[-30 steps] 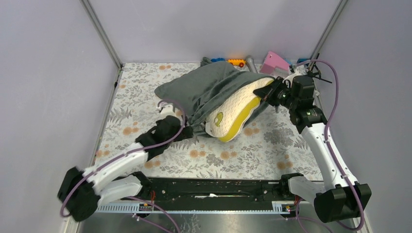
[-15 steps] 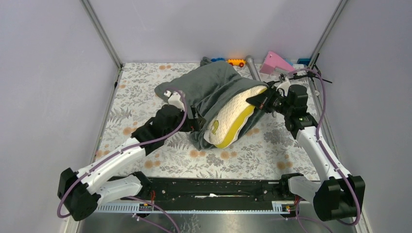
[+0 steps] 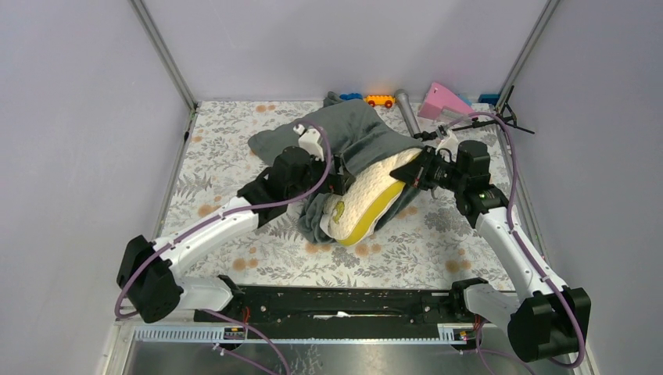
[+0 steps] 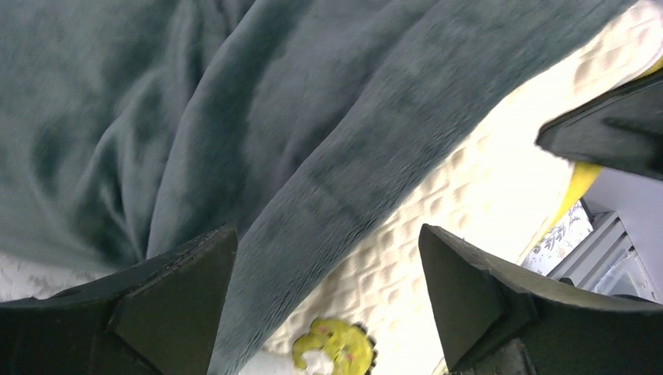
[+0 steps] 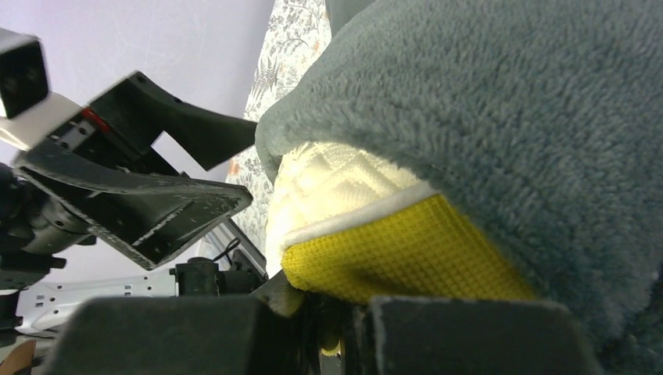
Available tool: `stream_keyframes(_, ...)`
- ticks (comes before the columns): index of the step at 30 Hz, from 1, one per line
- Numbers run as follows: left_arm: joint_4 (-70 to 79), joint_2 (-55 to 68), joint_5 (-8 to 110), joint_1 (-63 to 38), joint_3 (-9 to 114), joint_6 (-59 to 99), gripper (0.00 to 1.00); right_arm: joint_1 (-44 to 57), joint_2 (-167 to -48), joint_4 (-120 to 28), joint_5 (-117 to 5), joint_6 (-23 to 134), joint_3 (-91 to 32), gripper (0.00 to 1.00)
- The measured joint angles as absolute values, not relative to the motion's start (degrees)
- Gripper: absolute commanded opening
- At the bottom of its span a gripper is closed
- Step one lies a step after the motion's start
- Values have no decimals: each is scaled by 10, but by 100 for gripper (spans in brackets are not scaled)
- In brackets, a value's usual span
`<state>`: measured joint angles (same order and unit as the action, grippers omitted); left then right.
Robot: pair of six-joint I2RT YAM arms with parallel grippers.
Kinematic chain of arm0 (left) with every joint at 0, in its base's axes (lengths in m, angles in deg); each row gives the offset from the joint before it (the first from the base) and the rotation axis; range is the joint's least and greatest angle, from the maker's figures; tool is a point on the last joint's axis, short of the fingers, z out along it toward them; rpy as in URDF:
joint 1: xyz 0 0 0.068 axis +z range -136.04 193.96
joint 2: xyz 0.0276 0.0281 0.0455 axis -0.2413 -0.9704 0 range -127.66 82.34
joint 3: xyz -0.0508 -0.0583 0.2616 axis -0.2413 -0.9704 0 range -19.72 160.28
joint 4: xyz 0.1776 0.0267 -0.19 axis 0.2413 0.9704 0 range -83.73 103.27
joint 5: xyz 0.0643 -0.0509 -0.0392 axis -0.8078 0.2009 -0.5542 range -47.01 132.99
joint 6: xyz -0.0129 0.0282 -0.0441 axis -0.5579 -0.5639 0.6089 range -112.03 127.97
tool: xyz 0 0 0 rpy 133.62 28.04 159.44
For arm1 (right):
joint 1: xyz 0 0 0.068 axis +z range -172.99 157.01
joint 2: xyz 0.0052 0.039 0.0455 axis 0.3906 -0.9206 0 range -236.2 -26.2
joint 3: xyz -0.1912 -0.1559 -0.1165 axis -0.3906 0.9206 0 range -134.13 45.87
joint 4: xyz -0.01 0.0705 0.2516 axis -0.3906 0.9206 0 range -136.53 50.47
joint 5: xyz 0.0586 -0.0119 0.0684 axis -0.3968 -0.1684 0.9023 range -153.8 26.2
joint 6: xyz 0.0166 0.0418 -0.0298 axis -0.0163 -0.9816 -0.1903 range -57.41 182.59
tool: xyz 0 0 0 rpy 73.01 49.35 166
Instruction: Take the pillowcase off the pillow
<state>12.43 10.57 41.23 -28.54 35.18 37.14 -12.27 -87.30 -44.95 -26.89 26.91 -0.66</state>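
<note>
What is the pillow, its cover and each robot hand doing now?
pillow: half out, cream top and yellow side showing.
cover: bunched over the pillow's far side.
left hand: wide open over the cover's edge.
right hand: shut on the pillow's yellow edge.

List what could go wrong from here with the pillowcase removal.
1. The open left gripper straddles both the pillowcase hem and the pillow; closing may pinch both together.
2. The right gripper pinches only the pillow's yellow edge; a hard pull may slip it free.
3. Dragged fabric may sweep the orange toy car behind it.
</note>
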Motion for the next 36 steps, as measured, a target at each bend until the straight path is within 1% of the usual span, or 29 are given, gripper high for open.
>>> stream_keyframes(7,107,41,423,-297,433,317,83,-121,-873,-441,-261,283,-7,0)
stream_keyframes(9,104,13,443,-296,461,302,78,-119,-873,-440,-260,284,-7,0)
stream_keyframes(11,97,-11,459,-296,481,292,69,-117,-873,-440,-256,284,-7,0)
stream_keyframes(14,94,-45,484,-297,502,276,62,-113,-873,-440,-255,285,-7,0)
stream_keyframes(16,97,-67,506,-297,517,265,52,-112,-873,-438,-256,285,-7,0)
stream_keyframes(18,102,-90,525,-297,538,255,37,-112,-873,-434,-257,286,-7,0)
stream_keyframes(19,105,-98,530,-297,546,252,32,-112,-873,-431,-259,287,-7,0)
stream_keyframes(20,106,-106,532,-297,553,250,29,-112,-873,-430,-262,288,-7,0)
stream_keyframes(23,120,-128,529,-297,582,252,28,-107,-873,-429,-273,288,-7,0)
stream_keyframes(25,149,-155,533,-288,624,263,27,-92,-873,-430,-289,292,-7,0)
stream_keyframes(28,211,-222,538,-261,724,287,23,-62,-873,-434,-313,296,-7,0)
stream_keyframes(32,243,-340,498,-206,862,309,22,5,-859,-435,-286,295,-1,0)
stream_keyframes(36,277,-415,487,-151,887,333,20,20,-835,-429,-281,298,-1,0)
